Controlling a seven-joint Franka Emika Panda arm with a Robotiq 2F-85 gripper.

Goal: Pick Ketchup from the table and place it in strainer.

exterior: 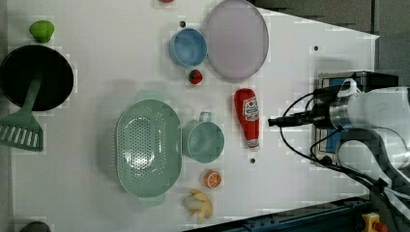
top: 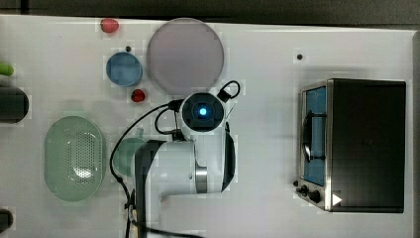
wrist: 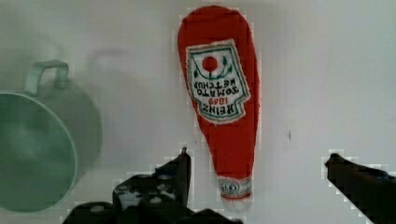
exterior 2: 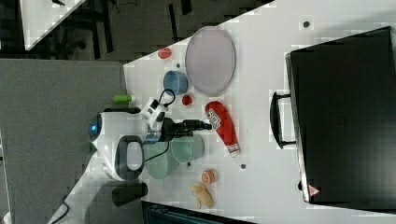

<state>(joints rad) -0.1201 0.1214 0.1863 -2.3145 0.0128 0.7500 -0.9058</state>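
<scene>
Between my released jaws (wrist: 257, 165), spread wide and hovering, the ketchup (wrist: 219, 93) lies flat on the white worktop (wrist: 336, 70), cap end nearest. Beside it stands the green mug (wrist: 32, 149); farther off, the strainer (exterior: 147, 147).

White table (exterior: 96, 193): ketchup (exterior: 247, 116), strainer (exterior: 147, 147), mug (exterior: 205, 141)

White tabletop (top: 267, 198), matte, evenly lit, soft shadows. Dark floor strip (top: 198, 7) beyond its far edge in the top view. Right view: grey floor (exterior 2: 51, 121) beside the table, a second white table corner (exterior 2: 46, 14) with dark legs under it. Blue rail (exterior: 290, 220) along the table edge in the left view.
</scene>
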